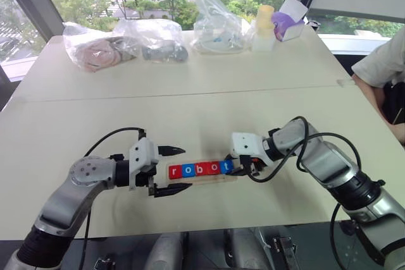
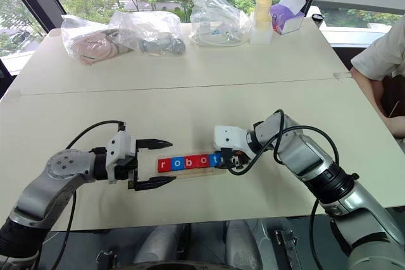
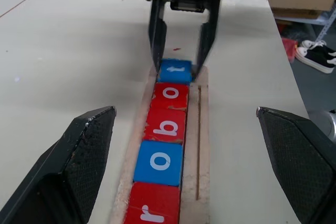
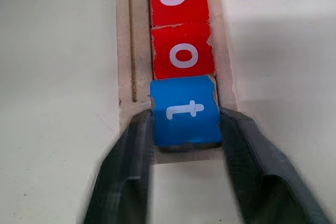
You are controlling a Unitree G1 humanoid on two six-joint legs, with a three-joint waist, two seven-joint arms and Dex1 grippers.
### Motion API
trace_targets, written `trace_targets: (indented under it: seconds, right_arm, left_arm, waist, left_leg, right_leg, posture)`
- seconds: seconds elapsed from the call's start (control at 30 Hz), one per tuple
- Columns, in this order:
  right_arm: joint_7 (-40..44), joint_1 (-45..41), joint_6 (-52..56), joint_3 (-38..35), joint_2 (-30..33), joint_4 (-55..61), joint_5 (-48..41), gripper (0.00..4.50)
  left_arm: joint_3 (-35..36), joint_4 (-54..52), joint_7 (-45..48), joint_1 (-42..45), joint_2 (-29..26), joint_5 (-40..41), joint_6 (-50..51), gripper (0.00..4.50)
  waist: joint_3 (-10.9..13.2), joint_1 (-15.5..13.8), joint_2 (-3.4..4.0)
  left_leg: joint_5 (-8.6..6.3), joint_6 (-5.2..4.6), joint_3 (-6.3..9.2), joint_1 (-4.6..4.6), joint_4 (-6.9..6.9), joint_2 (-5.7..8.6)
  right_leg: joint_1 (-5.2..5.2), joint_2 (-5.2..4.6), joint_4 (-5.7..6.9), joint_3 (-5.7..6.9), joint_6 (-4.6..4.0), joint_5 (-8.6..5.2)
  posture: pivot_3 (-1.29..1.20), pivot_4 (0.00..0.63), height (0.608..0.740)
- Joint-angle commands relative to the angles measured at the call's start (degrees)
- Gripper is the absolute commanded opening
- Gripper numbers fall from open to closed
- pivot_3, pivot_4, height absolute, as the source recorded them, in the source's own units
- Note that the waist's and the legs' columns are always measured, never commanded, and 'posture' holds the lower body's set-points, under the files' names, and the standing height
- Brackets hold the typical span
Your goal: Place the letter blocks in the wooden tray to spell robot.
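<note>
A pale table [image 1: 202, 102] runs back to a window, with bare surface all around the work in the lower middle of the frame. At lower left, the left gripper [image 1: 172, 170] hangs with its fingers spread wide, empty, just off the near end of the wooden tray [image 1: 204, 177]. In the tray the letter blocks [image 1: 201, 169] sit in one row reading r, o, b, o, t: red, blue, red, red, blue. At the tray's right end, the right gripper [image 1: 239, 167] straddles the blue t block [image 4: 185, 109], a finger close on each side, and whether it pinches or has let go I cannot tell. Along the far edge lie plastic bags [image 1: 123, 42], a bottle [image 1: 264, 28] and a purple-topped box [image 1: 288, 24]. A person's sleeve [image 1: 383, 61] shows at the right edge.
</note>
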State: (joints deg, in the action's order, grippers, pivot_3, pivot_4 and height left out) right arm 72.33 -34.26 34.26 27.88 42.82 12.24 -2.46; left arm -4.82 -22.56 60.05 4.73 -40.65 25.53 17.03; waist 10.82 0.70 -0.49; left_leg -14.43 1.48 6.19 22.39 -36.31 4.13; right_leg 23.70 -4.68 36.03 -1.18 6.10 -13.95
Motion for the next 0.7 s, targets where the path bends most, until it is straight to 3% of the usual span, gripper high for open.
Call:
trace_targets:
  seconds: [0.03, 0.07, 0.33, 0.7]
  right_arm:
    - [0.1, -1.5, 0.8, -0.3, -0.4, 1.8, -0.2, 4.18]
    - [0.3, -1.8, 1.1, -0.5, -0.2, 2.0, -0.3, 4.45]
    - [1.9, -2.2, 7.9, -9.0, 5.8, 9.9, -6.6, 4.45]
    - [0.1, 12.9, 17.4, -26.2, 17.4, 22.3, -19.0, 4.45]
  left_arm:
    - [1.1, -1.6, 0.0, 0.0, -0.1, 0.7, -0.2, 4.5]
    - [1.1, -1.6, 0.0, 0.1, -0.2, 0.8, -0.2, 4.5]
    - [2.3, -2.6, 0.5, -0.7, -1.5, 2.2, 1.6, 4.5]
    - [7.5, -4.4, -0.2, -3.2, -4.7, 4.8, 4.8, 4.5]
  waist:
    - [0.0, 0.0, 0.0]
    - [0.0, 0.0, 0.0]
    - [0.0, -0.1, 0.0]
    - [0.0, -0.3, -0.01]
  left_leg:
    - [0.0, 0.0, 0.0, 0.0, 0.0, 0.0]
    - [0.0, 0.0, 0.0, 0.0, 0.0, 0.0]
    - [0.0, 0.0, 0.0, 0.03, 0.0, 0.0]
    - [-0.01, -0.01, 0.01, 0.05, 0.01, -0.01]
  right_leg:
    - [0.0, 0.0, 0.0, 0.0, 0.0, 0.0]
    - [0.0, 0.0, 0.0, 0.0, 0.0, 0.0]
    - [0.01, -0.02, -0.02, 0.0, 0.0, 0.0]
    - [-0.01, -0.1, -0.05, 0.03, -0.02, -0.02]
  posture:
    - [0.0, 0.15, 0.74]
    - [0.0, 0.15, 0.74]
    - [0.0, 0.15, 0.74]
    - [0.0, 0.15, 0.74]
